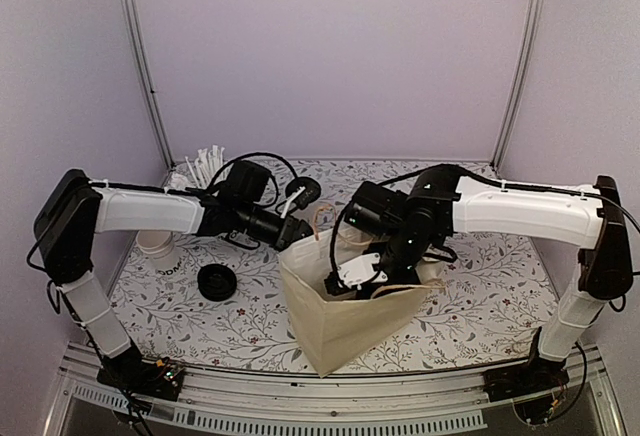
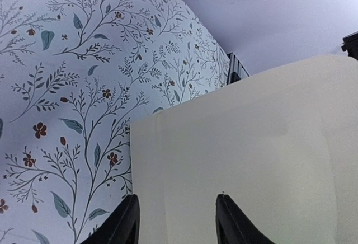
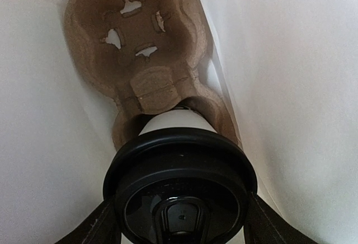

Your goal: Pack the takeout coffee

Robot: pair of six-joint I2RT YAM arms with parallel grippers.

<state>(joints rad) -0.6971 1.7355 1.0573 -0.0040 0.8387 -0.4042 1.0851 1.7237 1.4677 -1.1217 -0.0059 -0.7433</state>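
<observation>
The takeout coffee point(image 3: 179, 171), a white cup under a round black lid, hangs inside the cream paper bag point(image 1: 350, 331). My right gripper point(image 3: 182, 227) is shut on it, a finger on each side of the lid. The cup's base is at the near pocket of a brown pulp cup carrier point(image 3: 140, 37) lying in the bag's bottom. From above, my right gripper point(image 1: 360, 274) reaches down into the bag's mouth and hides the cup. My left gripper point(image 1: 292, 232) is at the bag's upper left corner. In the left wrist view it point(image 2: 179, 221) stands open, fingers apart against the bag's outer wall point(image 2: 251, 143).
A loose black lid point(image 1: 217, 282) lies on the floral tabletop left of the bag; another point(image 1: 303, 193) sits behind it. Stacked lidless white cups point(image 1: 160, 251) and a cup of white sticks point(image 1: 205, 168) stand at the far left. The bag's walls point(image 3: 291, 59) close in around the cup.
</observation>
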